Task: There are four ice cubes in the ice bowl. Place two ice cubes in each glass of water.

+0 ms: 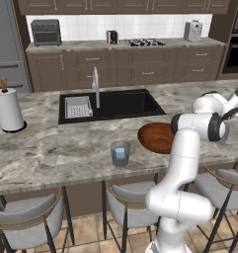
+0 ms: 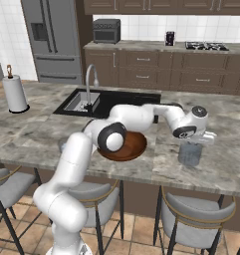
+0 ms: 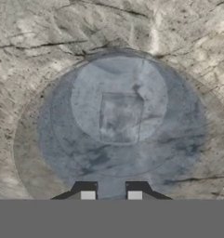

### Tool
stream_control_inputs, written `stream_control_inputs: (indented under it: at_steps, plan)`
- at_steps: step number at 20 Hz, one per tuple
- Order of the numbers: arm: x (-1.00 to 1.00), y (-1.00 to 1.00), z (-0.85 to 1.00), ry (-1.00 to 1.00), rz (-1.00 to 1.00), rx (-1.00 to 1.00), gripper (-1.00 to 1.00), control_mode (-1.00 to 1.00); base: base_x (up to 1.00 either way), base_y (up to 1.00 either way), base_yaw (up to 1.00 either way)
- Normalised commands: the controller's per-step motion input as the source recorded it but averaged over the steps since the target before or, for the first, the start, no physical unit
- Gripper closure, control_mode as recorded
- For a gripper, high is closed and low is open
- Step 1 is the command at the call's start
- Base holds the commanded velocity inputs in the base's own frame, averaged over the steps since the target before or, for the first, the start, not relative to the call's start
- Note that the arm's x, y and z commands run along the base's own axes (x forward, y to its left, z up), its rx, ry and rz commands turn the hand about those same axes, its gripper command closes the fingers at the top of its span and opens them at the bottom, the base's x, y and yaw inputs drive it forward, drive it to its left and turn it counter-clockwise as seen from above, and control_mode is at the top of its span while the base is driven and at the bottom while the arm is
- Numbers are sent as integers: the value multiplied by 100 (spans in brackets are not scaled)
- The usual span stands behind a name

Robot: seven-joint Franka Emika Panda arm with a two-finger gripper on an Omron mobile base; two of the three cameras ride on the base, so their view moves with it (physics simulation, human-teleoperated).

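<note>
My gripper (image 3: 111, 194) hangs straight above the right glass of water (image 3: 118, 135), seen from the top as a blue-grey disc. An ice cube (image 3: 121, 118) lies in it as a faint square. The fingertips (image 3: 88, 194) stand a narrow gap apart, with nothing held between them. From the side, the gripper (image 2: 201, 138) sits just over the same glass (image 2: 190, 155). The left glass (image 1: 120, 153) holds a pale blue ice cube (image 1: 121, 155). Between the glasses sits the reddish-brown ice bowl (image 1: 154, 138), partly behind my arm.
A black sink (image 1: 110, 105) with a tall faucet (image 1: 96, 86) lies behind the bowl. A white paper-towel roll (image 1: 9, 109) stands at the counter's far left. Grey stools (image 1: 128, 202) line the near counter edge.
</note>
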Motion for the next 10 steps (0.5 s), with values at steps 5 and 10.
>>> stream_control_inputs:
  at_steps: [5,10]
  plan:
    - [20,0,-1,0,-6,1,-100,-100,0,0,0]
    - [22,0,0,0,-6,2,-100,-100,0,0,0]
